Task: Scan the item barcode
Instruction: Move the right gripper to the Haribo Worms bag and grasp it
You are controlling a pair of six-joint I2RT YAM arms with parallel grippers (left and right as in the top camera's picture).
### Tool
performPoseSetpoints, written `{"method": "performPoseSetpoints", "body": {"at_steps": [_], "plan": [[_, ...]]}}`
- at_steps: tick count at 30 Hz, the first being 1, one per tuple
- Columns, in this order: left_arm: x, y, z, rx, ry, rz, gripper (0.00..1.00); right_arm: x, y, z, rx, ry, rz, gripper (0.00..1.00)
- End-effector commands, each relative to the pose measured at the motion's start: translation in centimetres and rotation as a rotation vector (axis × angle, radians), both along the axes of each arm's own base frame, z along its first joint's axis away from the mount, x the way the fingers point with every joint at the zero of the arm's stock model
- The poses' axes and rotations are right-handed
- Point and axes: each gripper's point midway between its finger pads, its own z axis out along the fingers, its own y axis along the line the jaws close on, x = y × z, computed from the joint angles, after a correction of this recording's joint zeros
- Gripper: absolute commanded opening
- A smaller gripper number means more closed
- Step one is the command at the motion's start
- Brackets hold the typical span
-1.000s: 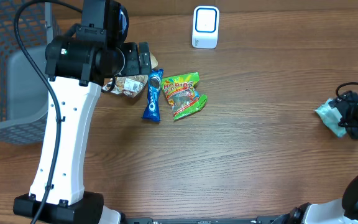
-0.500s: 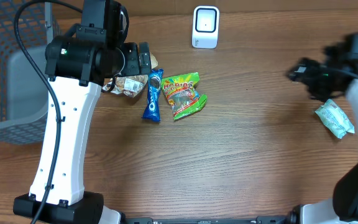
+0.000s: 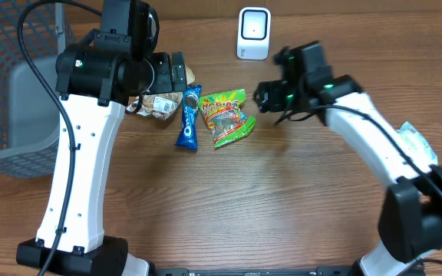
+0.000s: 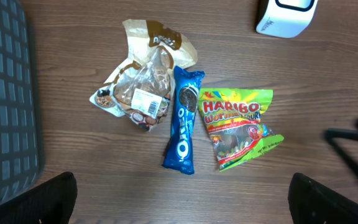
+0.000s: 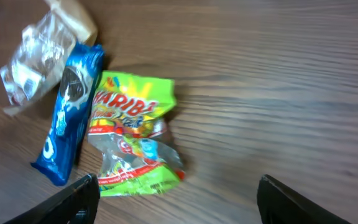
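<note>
Oreo pack (image 4: 182,121) — between Haribo bag (image 4: 236,127) and clear wrapper (image 4: 143,87).

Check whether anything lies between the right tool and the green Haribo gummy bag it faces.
Nothing visible does. The right tool hangs just right of the green plastic Haribo gummy bag, only bare wooden table between them. The blue Oreo pack lies on the bag's far side.

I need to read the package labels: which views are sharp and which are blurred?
Left wrist view: sharp, print on the cookie pack and gummy bag is readable. Right wrist view: smeared by motion throughout. Overhead view: sharp, except the slightly blurred right arm.
</note>
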Motion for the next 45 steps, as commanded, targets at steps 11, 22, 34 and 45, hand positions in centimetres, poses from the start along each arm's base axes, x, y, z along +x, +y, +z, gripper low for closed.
{"method": "performPoseSetpoints", "body": {"at_steps": [11, 22, 34, 45], "plan": [[0.2, -0.1, -0.2, -0.008, 0.005, 0.007, 1.0, 0.4, 4.7, -4.3, 0.054, 0.011, 0.18, 0.69], [0.2, -0.1, -0.2, -0.007, 0.005, 0.007, 1.0, 2.1, 5.8, -4.2, -0.011, -0.154, 0.305, 0.77], [0.2, -0.1, -0.2, -0.007, 0.005, 0.007, 1.0, 1.3, 8.5, -9.2, 0.033, -0.045, 0.258, 0.76], [0.2, -0.1, -0.2, -0.008, 0.005, 0.007, 1.0, 0.1, 8.9, -10.7, 0.246, 0.304, -0.177, 0.17]]}}
